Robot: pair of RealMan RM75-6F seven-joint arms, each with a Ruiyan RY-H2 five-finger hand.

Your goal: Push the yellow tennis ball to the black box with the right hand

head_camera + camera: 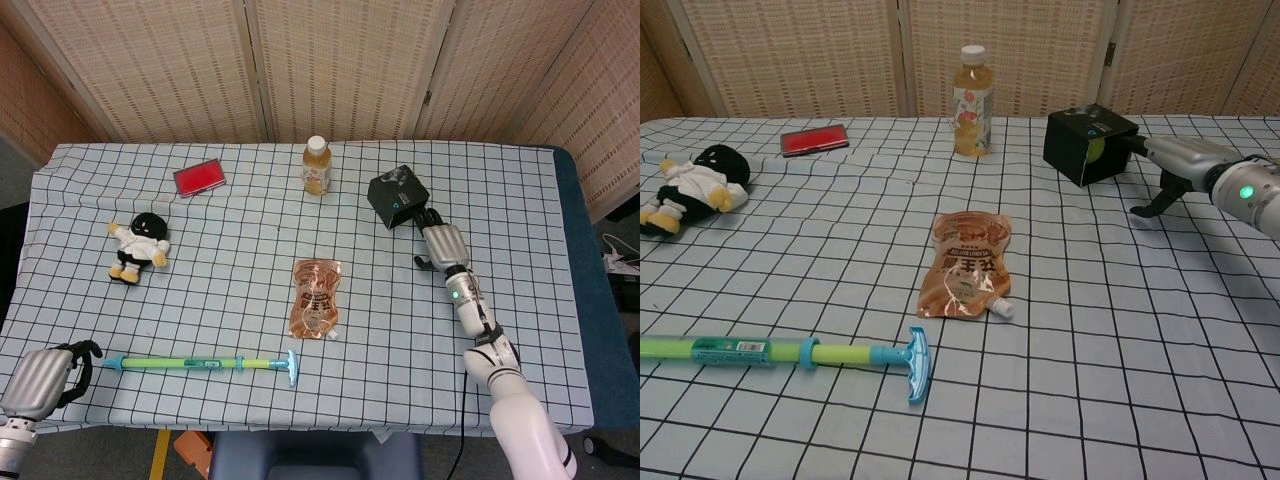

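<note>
The black box (397, 192) lies on its side at the back right of the checked table, its open face turned toward my right hand. Only a yellow sliver of the tennis ball (1097, 150) shows, inside that opening; the head view hides it. My right hand (441, 242) (1175, 160) holds nothing. It is stretched out flat with its fingertips at the box's mouth by the ball, and its thumb (1152, 204) points down to the cloth. My left hand (42, 380) rests at the near left corner with its fingers curled in.
A juice bottle (316, 166) stands left of the box. An orange pouch (316, 297) lies mid-table and a green-blue stick (200, 363) along the front edge. A plush doll (138, 245) and a red case (199, 177) are on the left. A folding screen stands behind.
</note>
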